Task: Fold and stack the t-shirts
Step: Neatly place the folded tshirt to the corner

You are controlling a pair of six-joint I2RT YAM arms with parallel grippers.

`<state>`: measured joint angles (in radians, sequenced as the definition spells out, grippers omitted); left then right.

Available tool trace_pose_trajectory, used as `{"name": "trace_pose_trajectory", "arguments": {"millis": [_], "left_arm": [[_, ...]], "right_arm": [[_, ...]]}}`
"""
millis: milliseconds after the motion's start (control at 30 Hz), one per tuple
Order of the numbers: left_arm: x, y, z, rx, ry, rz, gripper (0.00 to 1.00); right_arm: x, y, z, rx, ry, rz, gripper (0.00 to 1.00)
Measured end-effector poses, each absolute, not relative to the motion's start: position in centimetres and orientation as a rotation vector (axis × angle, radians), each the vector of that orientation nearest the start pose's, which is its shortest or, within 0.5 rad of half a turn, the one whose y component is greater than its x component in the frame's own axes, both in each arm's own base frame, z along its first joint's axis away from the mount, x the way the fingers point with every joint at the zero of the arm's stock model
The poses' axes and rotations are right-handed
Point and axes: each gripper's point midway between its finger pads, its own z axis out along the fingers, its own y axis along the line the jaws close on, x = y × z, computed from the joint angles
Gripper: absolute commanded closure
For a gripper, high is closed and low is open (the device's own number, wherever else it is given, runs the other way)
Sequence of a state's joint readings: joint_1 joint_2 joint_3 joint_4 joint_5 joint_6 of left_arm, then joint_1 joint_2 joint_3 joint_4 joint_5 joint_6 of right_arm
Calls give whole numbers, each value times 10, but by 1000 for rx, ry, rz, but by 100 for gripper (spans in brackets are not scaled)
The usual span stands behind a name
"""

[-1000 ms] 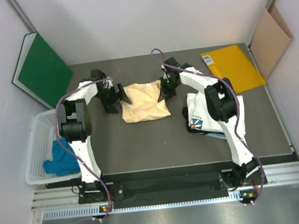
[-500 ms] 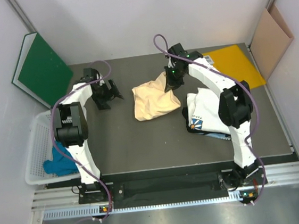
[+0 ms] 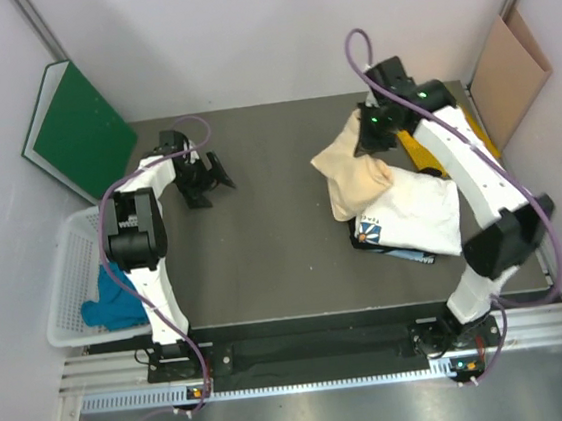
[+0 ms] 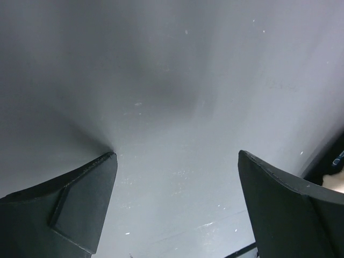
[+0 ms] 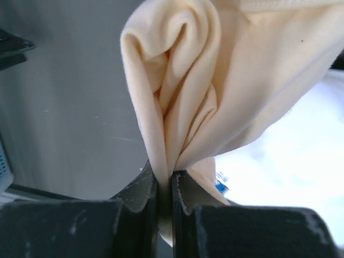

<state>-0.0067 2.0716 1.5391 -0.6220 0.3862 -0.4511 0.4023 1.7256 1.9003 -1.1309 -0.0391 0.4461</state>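
The right gripper (image 5: 165,183) is pinched tight on a bunched fold of the peach t-shirt (image 3: 353,173), which hangs at the far right over the edge of the white printed t-shirt (image 3: 418,218). The left gripper (image 4: 177,161) hovers, jaws apart, over the table (image 3: 265,252) at the far left. The teal t-shirt (image 3: 113,304) lies in the basket (image 3: 65,283), near left.

Overhead: even diffuse light, sharp, soft shadows on dark grey counter (image 3: 266,262). Left wrist: dim, black fingers (image 4: 70,209) in focus. Right wrist: pale peach-yellow cloth t-shirt (image 5: 226,80) bright, white cloth t-shirt (image 5: 301,161) washed out.
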Motion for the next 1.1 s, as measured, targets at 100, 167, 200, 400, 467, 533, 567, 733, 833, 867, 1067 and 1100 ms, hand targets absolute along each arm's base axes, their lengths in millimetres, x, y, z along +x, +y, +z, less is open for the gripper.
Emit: {"name": "trace_pose_trajectory", "arguments": {"millis": [100,167,200,400,467,533,567,733,833,867,1067,1100], "left_arm": [[448,-88,47,-492,2709,-670,1],[450,-89,47,-489,2706,-681,1],[451,-89,48,-487,2704,-683,1],[453,-90,48,-483,2702,-691,1],[454,-91,48,-481,2701,-697,1],[454,-91,48,-479,2702,-703,1],[454,-92,48,-476,2702,-706,1],[453,-93,48,-466,2703,-715,1],[453,-94,48,-462,2704,-716,1],[453,-94,48,-462,2704,-716,1],[453,-96,48,-458,2705,-717,1],[453,-96,48,-458,2705,-718,1]], "right_arm": [[334,144,264,137,2536,298,100],[311,118,263,220,2520,241,100],[302,110,260,250,2522,226,100],[254,61,198,465,2625,71,100],[246,50,172,524,2676,-1,100],[242,41,154,571,2714,-60,100],[242,37,147,596,2727,-89,100],[252,25,129,651,2746,-199,100],[265,21,139,650,2721,-239,100],[270,20,145,650,2700,-243,100],[296,6,176,656,2562,-285,100],[295,3,173,664,2571,-298,99]]}}
